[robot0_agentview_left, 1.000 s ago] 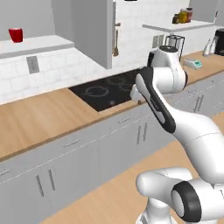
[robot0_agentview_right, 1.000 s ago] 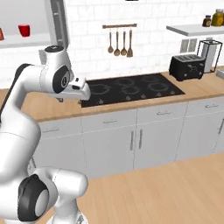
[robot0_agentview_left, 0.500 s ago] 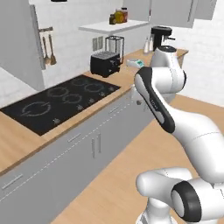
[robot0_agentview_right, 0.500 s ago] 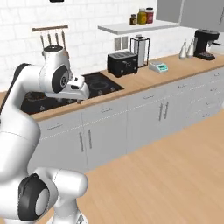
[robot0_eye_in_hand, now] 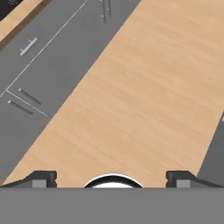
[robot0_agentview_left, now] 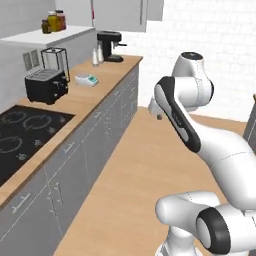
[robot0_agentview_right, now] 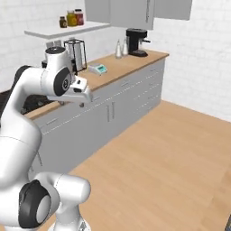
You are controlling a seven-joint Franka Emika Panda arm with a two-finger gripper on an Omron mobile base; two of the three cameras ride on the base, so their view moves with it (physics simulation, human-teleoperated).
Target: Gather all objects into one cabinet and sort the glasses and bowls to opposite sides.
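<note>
Jaws: your gripper point(robot0_eye_in_hand: 112, 178) stands wide, empty | below them: wooden floor point(robot0_eye_in_hand: 144, 100) | cups, bowl, cupboard: direction can't be told.

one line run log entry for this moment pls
phase: base turning, no task item near | gripper: open, empty, over wooden floor | counter: toaster, coffee machine | cabinet doors in view: closed

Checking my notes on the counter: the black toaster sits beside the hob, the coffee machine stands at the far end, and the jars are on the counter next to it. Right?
Not quite. The jars stand on the white wall shelf above the toaster, not on the counter, as the left base view shows. The toaster beside the hob and the coffee machine at the far end are right.
</note>
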